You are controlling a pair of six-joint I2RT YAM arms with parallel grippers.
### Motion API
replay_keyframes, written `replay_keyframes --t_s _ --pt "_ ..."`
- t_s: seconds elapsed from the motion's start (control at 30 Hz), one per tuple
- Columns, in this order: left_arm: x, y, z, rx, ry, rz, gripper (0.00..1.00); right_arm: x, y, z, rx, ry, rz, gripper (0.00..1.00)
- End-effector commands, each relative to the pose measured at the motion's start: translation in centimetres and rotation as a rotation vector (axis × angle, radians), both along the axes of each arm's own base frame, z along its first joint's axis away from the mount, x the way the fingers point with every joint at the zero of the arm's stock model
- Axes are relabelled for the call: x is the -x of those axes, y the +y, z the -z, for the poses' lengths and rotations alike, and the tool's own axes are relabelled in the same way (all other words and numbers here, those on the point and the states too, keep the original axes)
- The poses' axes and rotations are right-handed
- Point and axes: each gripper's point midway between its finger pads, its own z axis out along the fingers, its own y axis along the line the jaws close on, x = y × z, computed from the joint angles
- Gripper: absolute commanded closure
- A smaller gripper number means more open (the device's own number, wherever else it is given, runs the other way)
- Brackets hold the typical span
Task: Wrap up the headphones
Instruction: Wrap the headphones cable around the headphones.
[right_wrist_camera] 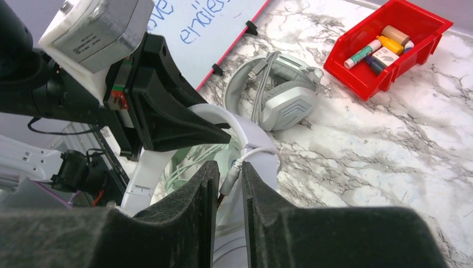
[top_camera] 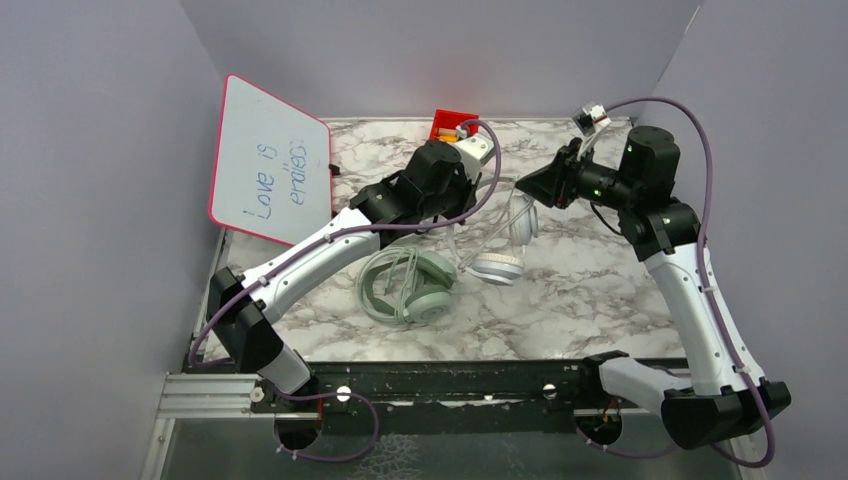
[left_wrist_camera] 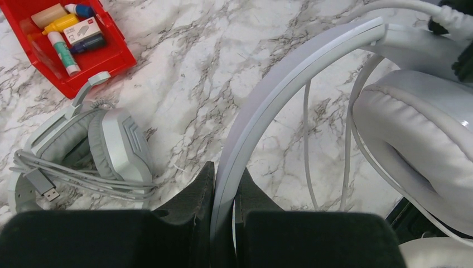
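top external and wrist views suggest we are two-thirds through: grey-white headset and mint-green headset lie on the table, cables bundled. left gripper clamps the white headset by its band; right gripper straddles its cable, whether pinched we cannot tell.

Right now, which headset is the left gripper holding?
The white headset, headband clamped in the left gripper; the mint-green headset and grey-white headset lie on the table.

The desk lies open at right; whiteboard blocks far left, red bin the far middle, mint-green headset the near centre.
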Motion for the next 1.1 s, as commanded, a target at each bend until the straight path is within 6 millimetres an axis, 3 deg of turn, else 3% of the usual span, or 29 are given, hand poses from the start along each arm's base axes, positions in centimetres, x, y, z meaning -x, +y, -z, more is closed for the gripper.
replay_keyframes --t_s 0.0,0.27,0.37,0.47,0.53,0.77,1.07 --pt "0.8 -0.9 -4.8 0.153 -0.050 0.045 1.00 -0.6 -0.4 -0.8 -0.009 0.040 0.047 0.72" --pt "0.3 -0.5 -3.9 0.133 -0.047 0.008 1.00 -0.6 -0.5 -0.9 -0.004 0.077 0.061 0.71" --pt "0.0 -0.5 -3.6 0.121 -0.051 -0.002 1.00 -0.5 -0.5 -1.2 -0.007 0.069 0.063 0.77" --pt "-0.3 -0.2 -3.4 0.106 -0.058 -0.018 1.00 -1.0 -1.2 -1.4 0.002 0.074 0.115 0.95" --pt "-0.3 0.1 -3.3 0.098 -0.071 -0.022 1.00 -1.2 -1.6 -1.5 0.008 0.070 0.152 0.99" --pt "0.3 0.3 -2.9 0.098 -0.068 -0.001 1.00 -1.3 -2.4 -2.4 -0.031 0.042 0.226 0.99" --pt "0.3 0.9 -3.4 0.105 -0.082 -0.027 1.00 -1.9 -4.5 -1.5 0.027 0.076 0.360 0.99"
